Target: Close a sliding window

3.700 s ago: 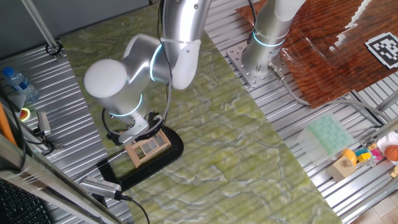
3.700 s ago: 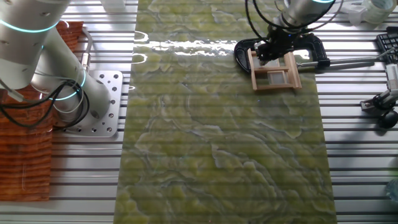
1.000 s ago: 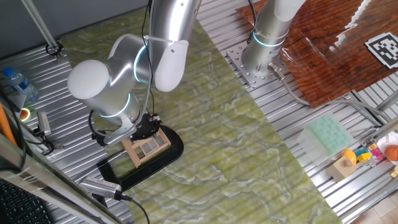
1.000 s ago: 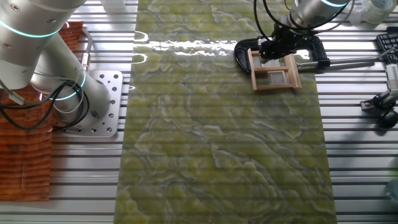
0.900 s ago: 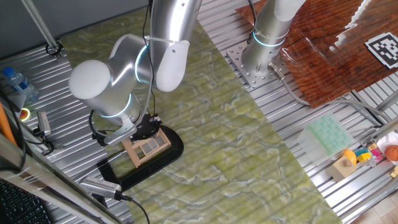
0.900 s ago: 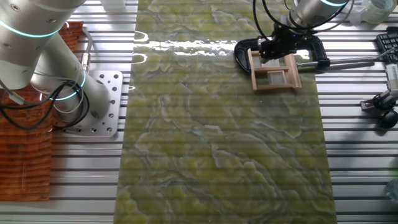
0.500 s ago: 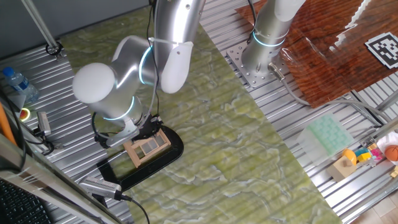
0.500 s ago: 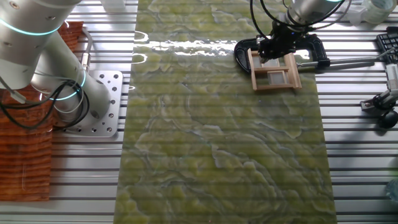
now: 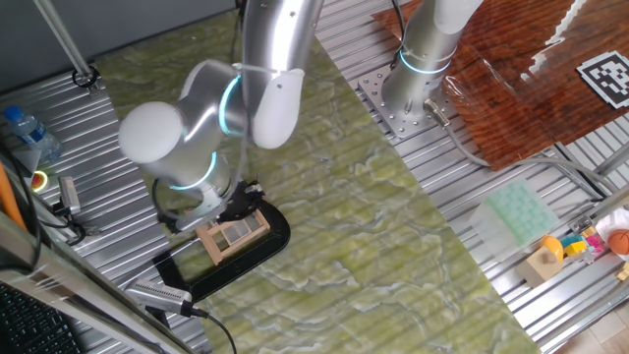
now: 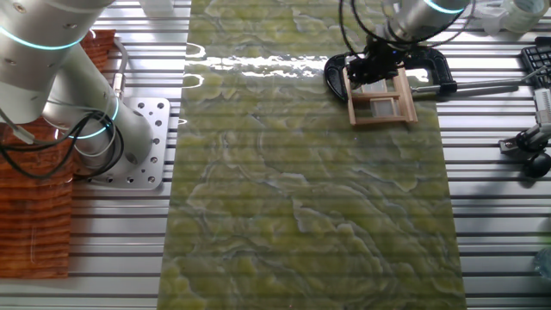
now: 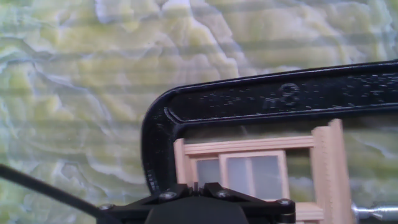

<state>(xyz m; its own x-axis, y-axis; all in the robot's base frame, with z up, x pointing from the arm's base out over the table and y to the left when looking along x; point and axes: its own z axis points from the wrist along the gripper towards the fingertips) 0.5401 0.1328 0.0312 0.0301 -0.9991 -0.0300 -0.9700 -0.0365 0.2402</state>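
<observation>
Gripper (image 10: pixel 372 71) low over the sliding window (image 10: pixel 380 96), at the frame's edge nearest the black clamp (image 10: pixel 336 73) — fingers closed. Shifted a little along the frame since a second ago, toward the clamp's curved end. Window itself unmoved, pinned flat on the green mat (image 10: pixel 301 172). Probably a pane being nudged along its track — an open gap still visible beside the pane.
</observation>
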